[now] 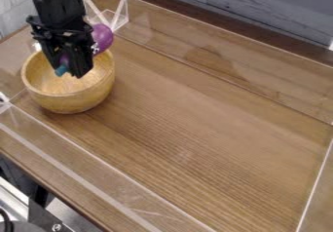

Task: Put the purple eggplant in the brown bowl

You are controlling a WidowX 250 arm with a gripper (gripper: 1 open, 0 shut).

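Purple eggplant [100,36], glossy, above round wooden bowl [72,90].

The brown bowl [68,88] sits at the upper left of the picture. It is round, made of light wood. The purple eggplant [101,36] shows at its far rim, shiny and partly hidden.

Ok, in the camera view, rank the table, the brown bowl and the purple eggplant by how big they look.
1. wooden table
2. brown bowl
3. purple eggplant, though the gripper hides part of it.
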